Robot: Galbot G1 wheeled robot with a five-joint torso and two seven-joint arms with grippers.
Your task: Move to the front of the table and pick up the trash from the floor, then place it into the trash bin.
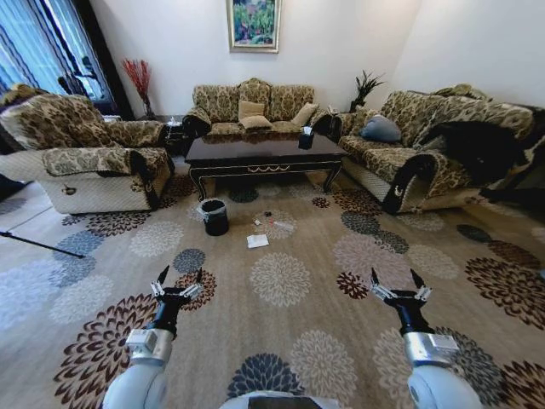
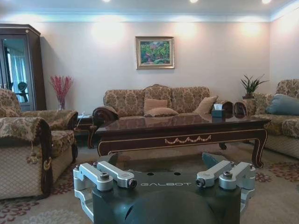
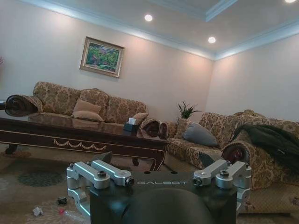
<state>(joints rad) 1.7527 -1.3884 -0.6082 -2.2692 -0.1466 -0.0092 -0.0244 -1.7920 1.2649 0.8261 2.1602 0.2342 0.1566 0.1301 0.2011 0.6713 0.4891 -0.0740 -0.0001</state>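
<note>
The long dark table (image 1: 264,153) stands ahead, between the sofas, and appears again across the carpet in the left wrist view (image 2: 182,133). The black trash bin (image 1: 215,216) sits on the carpet before the table's left end. To the right of the bin lies the trash: a folded white paper (image 1: 257,241), a clear bottle (image 1: 282,227) and a small white scrap (image 3: 37,211). My left gripper (image 1: 178,281) and right gripper (image 1: 397,284) hover high over the carpet, well short of the trash. Both are open, with nothing between their fingers.
An armchair (image 1: 85,162) stands at the left, one sofa (image 1: 251,106) behind the table and another (image 1: 426,145) at the right with a dark garment on it. A black tissue box (image 1: 306,138) rests on the table. Patterned carpet lies between me and the trash.
</note>
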